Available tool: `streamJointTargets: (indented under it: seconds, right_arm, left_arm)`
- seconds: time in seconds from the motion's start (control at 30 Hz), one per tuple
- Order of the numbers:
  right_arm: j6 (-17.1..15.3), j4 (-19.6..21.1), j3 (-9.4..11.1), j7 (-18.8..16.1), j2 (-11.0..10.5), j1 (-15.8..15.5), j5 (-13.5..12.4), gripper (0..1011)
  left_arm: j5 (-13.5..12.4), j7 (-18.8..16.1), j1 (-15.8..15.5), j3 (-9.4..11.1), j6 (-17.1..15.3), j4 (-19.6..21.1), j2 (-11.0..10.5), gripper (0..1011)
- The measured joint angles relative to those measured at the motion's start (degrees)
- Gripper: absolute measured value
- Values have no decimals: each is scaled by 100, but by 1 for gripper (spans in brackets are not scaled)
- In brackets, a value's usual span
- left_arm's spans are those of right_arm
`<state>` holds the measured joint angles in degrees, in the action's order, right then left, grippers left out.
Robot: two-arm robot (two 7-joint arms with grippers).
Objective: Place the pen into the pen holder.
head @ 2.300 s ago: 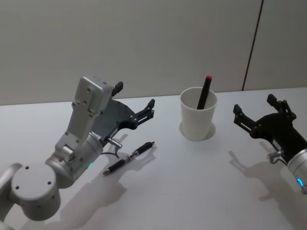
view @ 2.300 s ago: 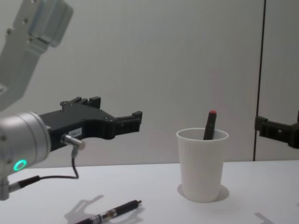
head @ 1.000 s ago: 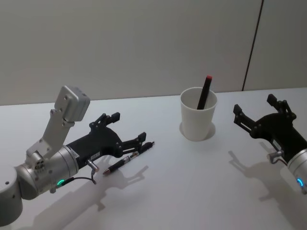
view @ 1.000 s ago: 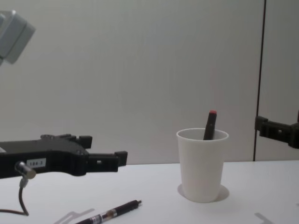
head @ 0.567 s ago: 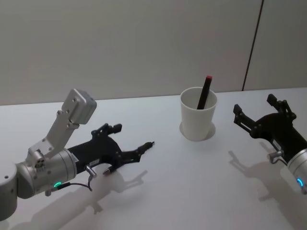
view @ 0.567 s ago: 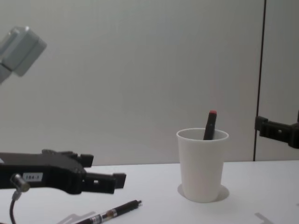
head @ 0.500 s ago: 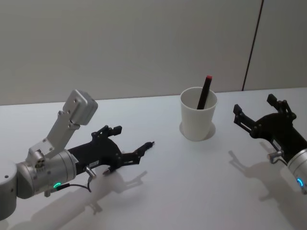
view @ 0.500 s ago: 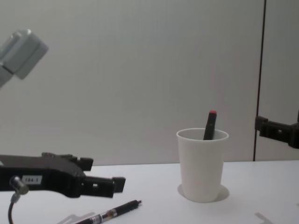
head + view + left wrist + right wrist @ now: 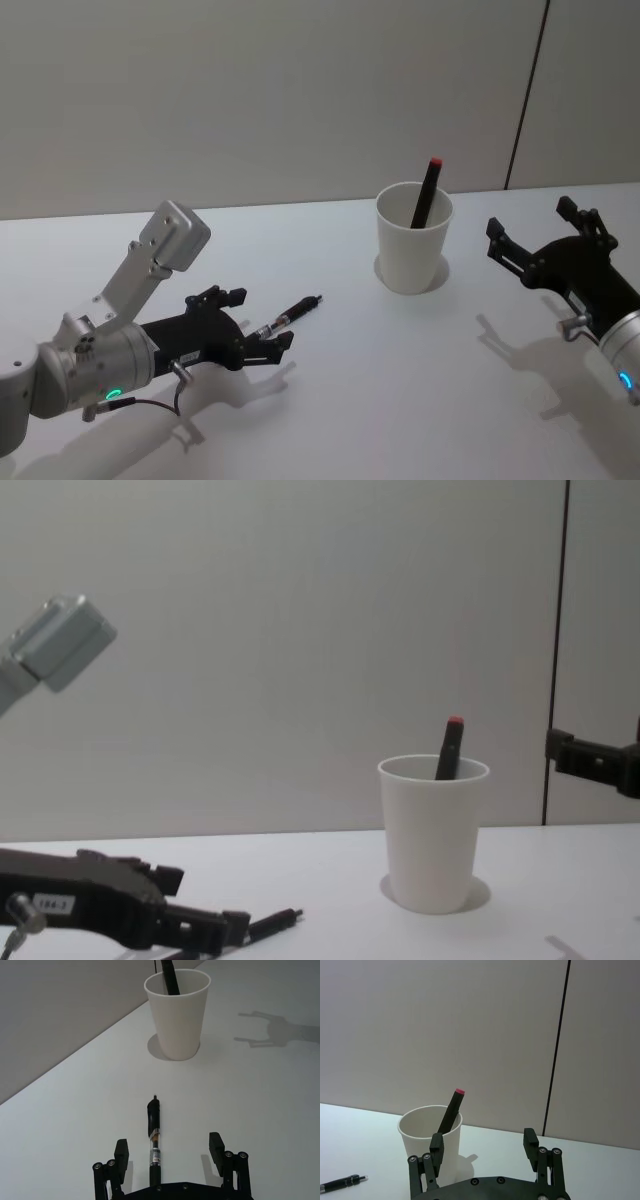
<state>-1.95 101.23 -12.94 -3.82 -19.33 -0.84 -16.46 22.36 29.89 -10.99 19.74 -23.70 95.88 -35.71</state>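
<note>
Head view: tool [image 9: 259,319] wide astride pen [image 9: 296,311]

Beyond the pen [image 9: 154,1132] ahead of your left gripper [image 9: 169,1145], you had bare table [image 9: 240,1095] up to the cup [image 9: 177,1015]; a red-tipped marker [image 9: 427,195] inside took part of its mouth.

Smooth white tabletop [image 9: 400,400], plain pale grey wall [image 9: 250,90] right behind it, 1 thin dark vertical seam [image 9: 528,90] splitting that wall, soft even light.
</note>
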Motion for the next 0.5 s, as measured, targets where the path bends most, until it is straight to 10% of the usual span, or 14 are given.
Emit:
streamJointTargets:
  seconds: [0.5]
  right_arm:
    - [0, 0, 0, 0, 0, 0, 0, 1001]
  left_arm:
    - [-64, -80, -108, 48, -331, -256, 97, 1001]
